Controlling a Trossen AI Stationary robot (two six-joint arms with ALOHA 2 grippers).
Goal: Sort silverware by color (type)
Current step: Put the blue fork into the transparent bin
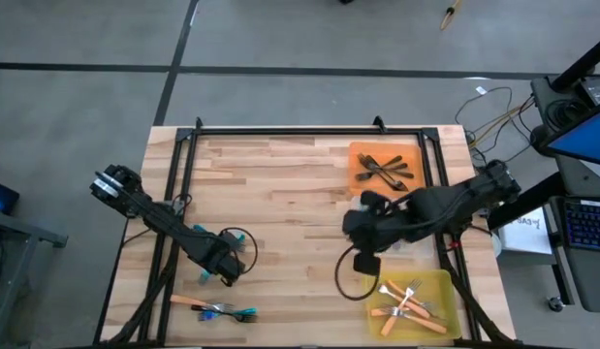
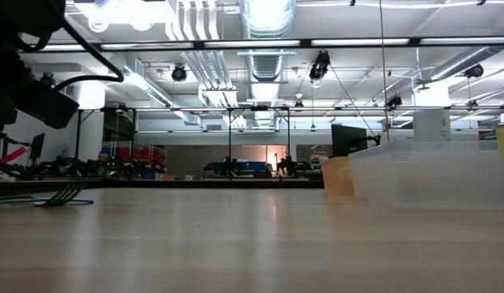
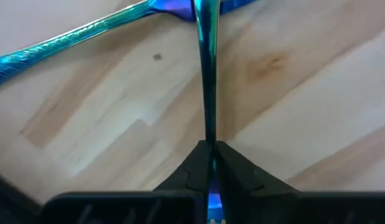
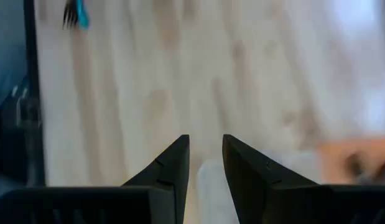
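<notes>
While the right end effector [image 4: 206,163] hovers parted and empty mid-worktop [image 1: 280,184], the left end effector [image 3: 211,163] pinches a teal-handled fork [image 3: 208,74] at the near-left.

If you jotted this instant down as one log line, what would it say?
left pincer: shut on teal fork, near table front-left | right pincer: open, empty, between orange tray and yellow tray
</notes>
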